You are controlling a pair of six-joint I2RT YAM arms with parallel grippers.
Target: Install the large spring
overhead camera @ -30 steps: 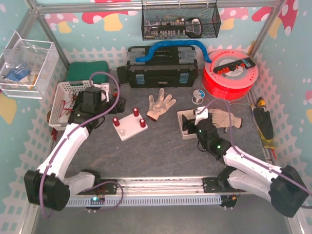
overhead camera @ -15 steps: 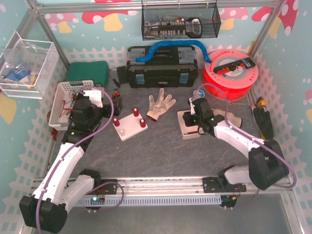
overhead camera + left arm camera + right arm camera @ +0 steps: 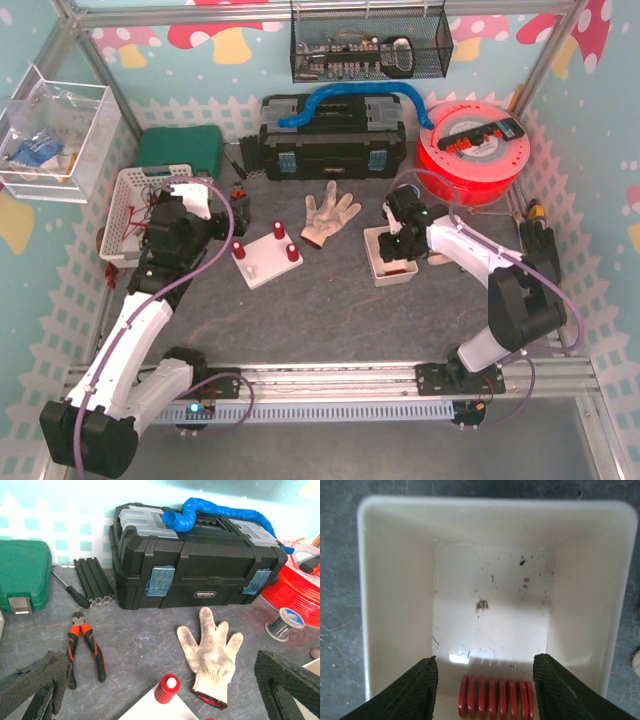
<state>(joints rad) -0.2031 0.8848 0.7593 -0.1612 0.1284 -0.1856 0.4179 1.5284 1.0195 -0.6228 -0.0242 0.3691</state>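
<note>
A large red spring [image 3: 495,698] lies on its side on the floor of a white bin [image 3: 395,605], between my right gripper's open fingers [image 3: 415,690]. The fingers stand apart from its ends. In the top view the right gripper [image 3: 400,250] reaches down into that bin [image 3: 378,272]. A white base block [image 3: 266,262] with red springs on its pegs stands left of centre; one such spring [image 3: 166,688] shows in the left wrist view. My left gripper [image 3: 205,228] is open and empty, just left of the block.
A white work glove [image 3: 327,216] lies between block and bin. A black toolbox [image 3: 333,138] and a red filament spool [image 3: 470,152] stand at the back. Orange-handled pliers [image 3: 85,647], a screwdriver [image 3: 71,590] and a white basket [image 3: 135,205] are at the left.
My right arm lowered its gripper into the bin. My left arm rose slightly, then held still.
</note>
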